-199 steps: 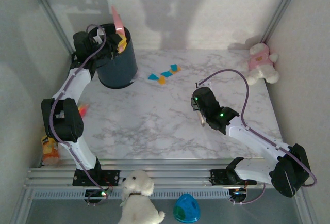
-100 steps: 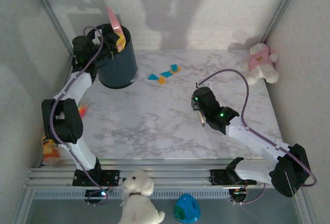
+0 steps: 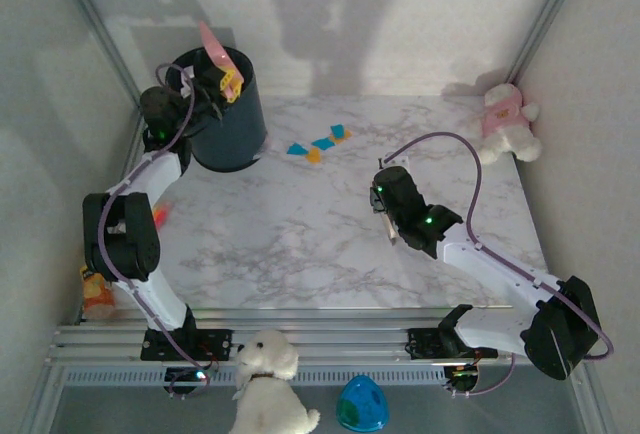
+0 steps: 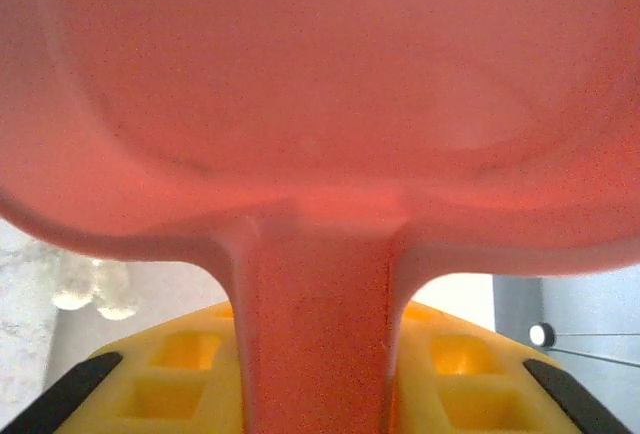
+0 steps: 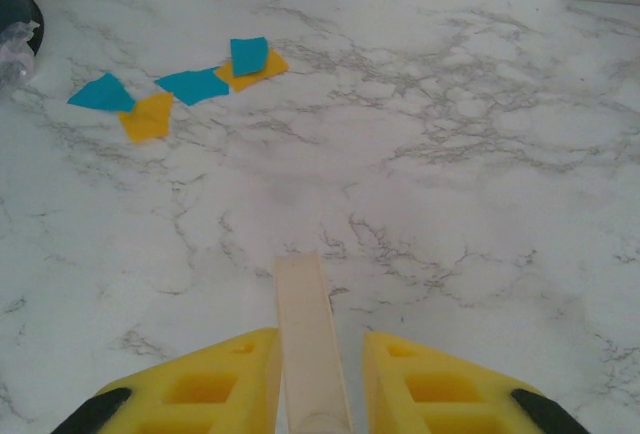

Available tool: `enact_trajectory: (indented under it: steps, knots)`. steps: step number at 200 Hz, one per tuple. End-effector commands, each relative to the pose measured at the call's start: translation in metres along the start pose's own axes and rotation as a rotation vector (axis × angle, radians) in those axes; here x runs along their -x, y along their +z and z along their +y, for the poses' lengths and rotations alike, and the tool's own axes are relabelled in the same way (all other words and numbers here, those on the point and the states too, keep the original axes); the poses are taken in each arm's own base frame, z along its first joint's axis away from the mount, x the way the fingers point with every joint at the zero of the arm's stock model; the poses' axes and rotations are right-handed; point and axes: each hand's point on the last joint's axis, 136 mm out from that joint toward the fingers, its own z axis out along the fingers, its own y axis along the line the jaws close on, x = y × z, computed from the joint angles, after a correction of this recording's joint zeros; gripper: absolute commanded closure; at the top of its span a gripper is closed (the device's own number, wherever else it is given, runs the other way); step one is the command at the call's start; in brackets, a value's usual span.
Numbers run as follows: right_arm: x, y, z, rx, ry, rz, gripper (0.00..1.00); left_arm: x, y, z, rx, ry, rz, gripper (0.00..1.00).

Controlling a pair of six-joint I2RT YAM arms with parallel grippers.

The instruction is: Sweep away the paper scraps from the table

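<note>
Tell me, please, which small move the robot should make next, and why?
Probably bring the pink dustpan, gripped by the left pincer above the dark bin, down to the table beside the paper scraps. Blue and orange scraps lie there unswept, and the right pincer, shut on a wooden stick, points toward them.

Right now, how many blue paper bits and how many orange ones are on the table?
Blue paper scraps: 3
Orange paper scraps: 2
Total: 5
</note>
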Motion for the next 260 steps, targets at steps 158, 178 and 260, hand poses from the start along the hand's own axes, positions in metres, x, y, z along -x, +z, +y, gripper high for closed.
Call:
enact_trajectory:
  steps: [158,178,260]
  knots:
    - [0.02,-0.003,0.001,0.043,0.085,-0.051,1.0,-0.025,-0.015,-0.016,0.409,0.559,-0.017,1.0]
    - [0.02,-0.003,0.001,0.05,0.095,-0.052,1.0,-0.035,-0.015,-0.006,0.504,0.658,0.031,1.0]
    - [0.014,0.0,-0.007,0.07,0.151,-0.046,1.0,-0.073,-0.026,0.039,0.892,1.091,0.151,1.0]
